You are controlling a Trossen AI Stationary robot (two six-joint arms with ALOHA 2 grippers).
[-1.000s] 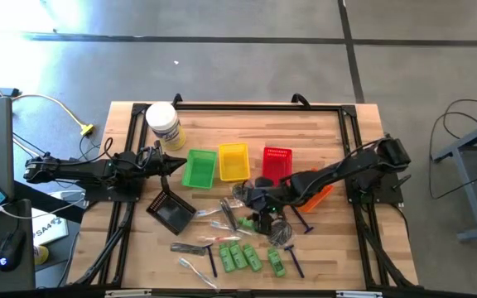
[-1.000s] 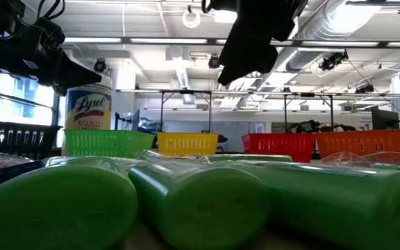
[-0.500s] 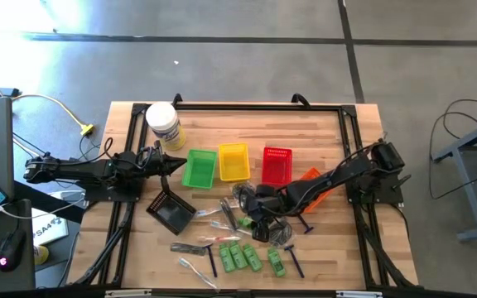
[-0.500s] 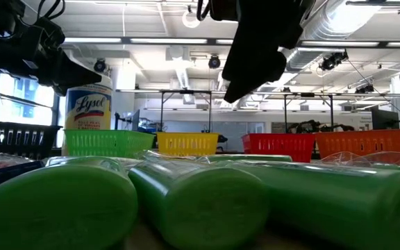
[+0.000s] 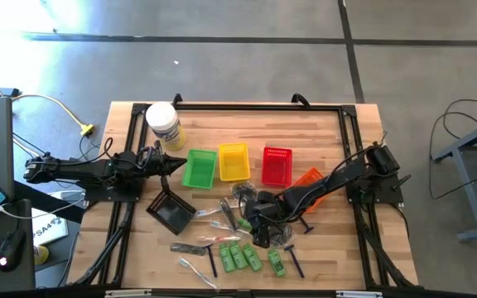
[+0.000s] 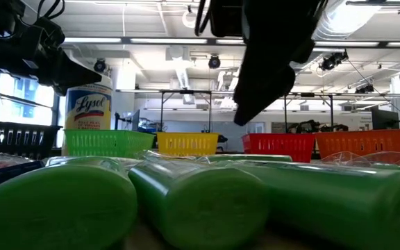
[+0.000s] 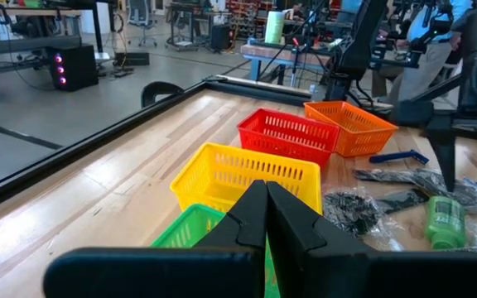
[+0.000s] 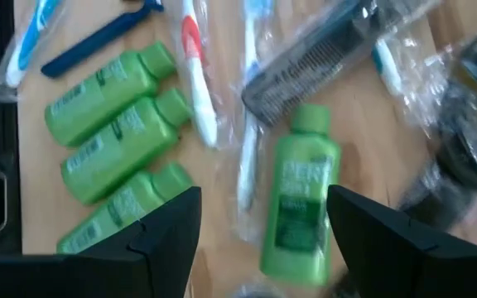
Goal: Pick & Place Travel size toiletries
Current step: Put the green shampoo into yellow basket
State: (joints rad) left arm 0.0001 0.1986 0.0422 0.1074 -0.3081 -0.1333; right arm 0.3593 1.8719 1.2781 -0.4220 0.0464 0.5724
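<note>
Since a second ago, shifted lower and nearer the table's front: the right gripper (image 5: 259, 230), now hanging over the scattered toiletries; everything on the table unmoved. Fingers spread wide apart, nothing between them, framing a single green bottle (image 8: 298, 203) lying flat directly beneath, cap pointing away from the wrist. Off to one side of that claw, three more green bottles (image 8: 110, 136) side by side; between them and the framed one, clear-wrapped toothbrushes (image 8: 195, 79); beyond, a bagged black comb (image 8: 321, 50) and a blue razor (image 8: 98, 40).

Probably light, the bottle, with a smooth, rounded plastic body: likely slippery and prone to rolling off if pinched near an edge. Best taken across the middle of the body, fingers square to its long axis, clear of the crinkly wrap just beside it, which looks soft and easy to snag.

Parked well away by the green basket (image 5: 199, 168): the left gripper (image 7: 265, 217), fingers pressed together and empty. Behind the right claw, the red basket (image 5: 277, 165) and orange basket (image 5: 315, 184), waiting.
</note>
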